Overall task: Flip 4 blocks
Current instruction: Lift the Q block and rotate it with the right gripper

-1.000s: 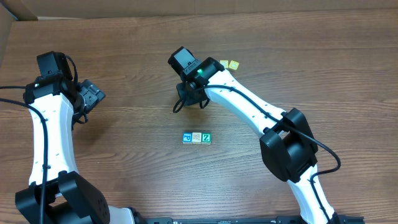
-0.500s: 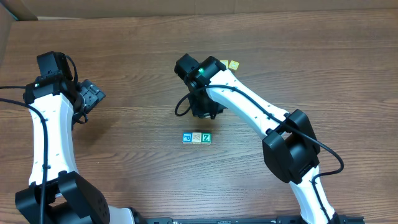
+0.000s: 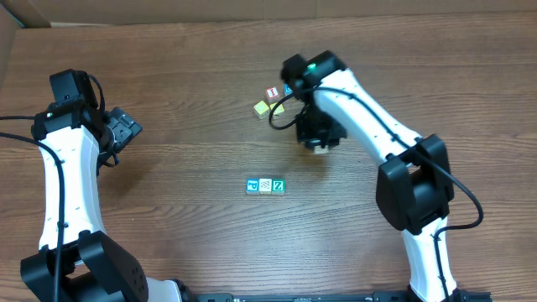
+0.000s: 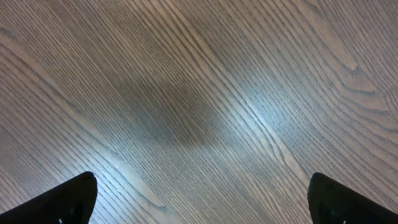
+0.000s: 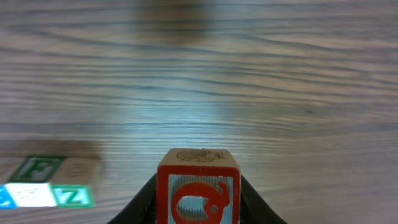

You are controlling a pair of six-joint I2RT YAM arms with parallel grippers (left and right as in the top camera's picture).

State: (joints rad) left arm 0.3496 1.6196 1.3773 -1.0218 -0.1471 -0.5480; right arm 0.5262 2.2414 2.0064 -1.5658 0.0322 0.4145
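A brown wooden table (image 3: 185,50) with fine grain fills the view. Toward its far side lies a small yellow cube (image 3: 263,108), with a red-and-white cube (image 3: 273,92) just beside it and a blue bit (image 3: 288,89) next to that, too small to make out. A pale tan surface (image 3: 7,42) shows at the far left edge.
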